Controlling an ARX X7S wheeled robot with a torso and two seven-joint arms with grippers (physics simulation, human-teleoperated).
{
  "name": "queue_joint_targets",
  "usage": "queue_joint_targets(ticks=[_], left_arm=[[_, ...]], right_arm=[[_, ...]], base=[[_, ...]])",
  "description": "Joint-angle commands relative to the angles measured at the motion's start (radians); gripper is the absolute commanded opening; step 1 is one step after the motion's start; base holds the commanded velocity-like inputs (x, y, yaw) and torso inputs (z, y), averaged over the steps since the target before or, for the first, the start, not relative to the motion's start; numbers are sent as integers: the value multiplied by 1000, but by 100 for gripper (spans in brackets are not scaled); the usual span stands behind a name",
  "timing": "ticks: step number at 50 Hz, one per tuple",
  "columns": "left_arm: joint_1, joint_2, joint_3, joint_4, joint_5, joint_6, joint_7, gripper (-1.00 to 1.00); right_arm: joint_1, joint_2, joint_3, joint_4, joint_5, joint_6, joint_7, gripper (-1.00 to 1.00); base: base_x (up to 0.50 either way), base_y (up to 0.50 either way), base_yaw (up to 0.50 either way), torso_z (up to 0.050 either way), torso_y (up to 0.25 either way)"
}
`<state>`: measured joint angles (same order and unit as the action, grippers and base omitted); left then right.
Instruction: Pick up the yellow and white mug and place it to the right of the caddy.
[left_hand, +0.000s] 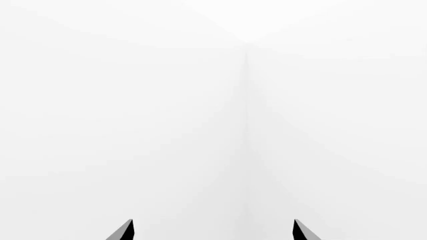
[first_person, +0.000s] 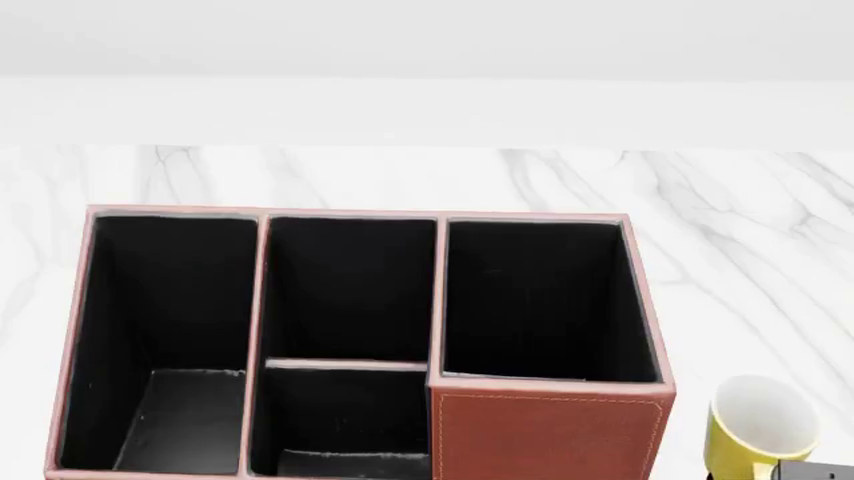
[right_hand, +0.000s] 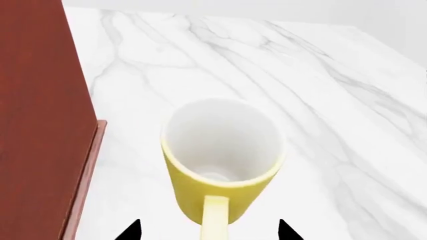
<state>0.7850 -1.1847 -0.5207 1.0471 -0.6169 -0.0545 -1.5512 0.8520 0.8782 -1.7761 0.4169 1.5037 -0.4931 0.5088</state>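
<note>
The yellow and white mug (right_hand: 222, 155) stands upright on the marble table, just right of the reddish-brown caddy (right_hand: 40, 125). My right gripper (right_hand: 210, 231) is open, its two dark fingertips on either side of the mug's yellow handle and apart from it. In the head view the caddy (first_person: 547, 435) fills the middle, with the mug (first_person: 758, 425) at its lower right and a dark bit of my right gripper (first_person: 814, 470) beside it. My left gripper (left_hand: 213, 231) is open and empty, facing only white. It does not show in the head view.
The white marble table (first_person: 747, 220) runs behind and to the right of the caddy, up to a pale wall (first_person: 427, 110). The caddy's black-lined compartments (first_person: 534, 300) hold nothing that shows.
</note>
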Motion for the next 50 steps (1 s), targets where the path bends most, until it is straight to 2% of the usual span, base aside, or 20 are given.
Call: queue_joint_targets(ticks=[1,6,9,16,23,34,35,50], left_arm=[[0,2,0,0,1,-1,2,100],[0,-15,6,0,-1,1,-11,100],[0,8,-4,0,1,0,9,100],[0,-22,9,0,-4,3,-15,100],[0,-6,4,0,0,4,-4,100],[0,11,-2,0,5,7,12,100],[0,17,-5,0,6,6,17,100],[0,31,-11,0,9,4,32,100]], right_arm=[[-4,13,7,-18,-6,-8,9,100],[-6,32,8,-54,-24,-23,34,100],[-8,71,4,-110,-52,-42,70,100],[-3,168,0,-268,-151,-99,179,100],[12,256,13,-415,-220,-137,285,100],[61,424,27,-694,-361,-102,500,100],[76,439,26,-726,-375,-60,525,100],[150,677,75,-1122,-604,58,690,100]], base=[[0,0,0,0,0],[0,0,0,0,0],[0,0,0,0,0],[0,0,0,0,0],[0,0,0,0,0],[0,0,0,0,0],[0,0,0,0,0],[0,0,0,0,0]])
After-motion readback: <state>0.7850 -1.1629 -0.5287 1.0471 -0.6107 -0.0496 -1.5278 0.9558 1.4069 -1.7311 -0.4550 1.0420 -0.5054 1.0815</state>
